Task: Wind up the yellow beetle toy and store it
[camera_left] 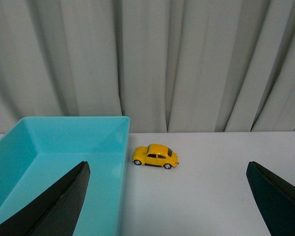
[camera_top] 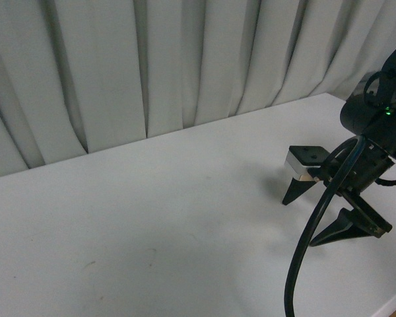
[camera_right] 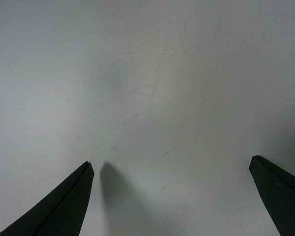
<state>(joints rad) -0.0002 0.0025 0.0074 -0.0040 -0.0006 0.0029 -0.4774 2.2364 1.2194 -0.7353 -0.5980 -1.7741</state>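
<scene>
Right claw [camera_top: 300, 223] hangs with its jaws wide apart and empty, just above the white worktop [camera_top: 152, 218]. Left claw [camera_left: 167, 165] is likewise spread and holds nothing. Beyond it, the small glossy yellow beetle toy car [camera_left: 156, 156] stands on its wheels just beside the turquoise plastic bin [camera_left: 64, 129].

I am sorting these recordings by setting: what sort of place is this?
Probably a lab or studio set up for robot trials, not a home: a bare white table, a plain grey curtain as backdrop, and only a toy car beside a teal bin.
</scene>
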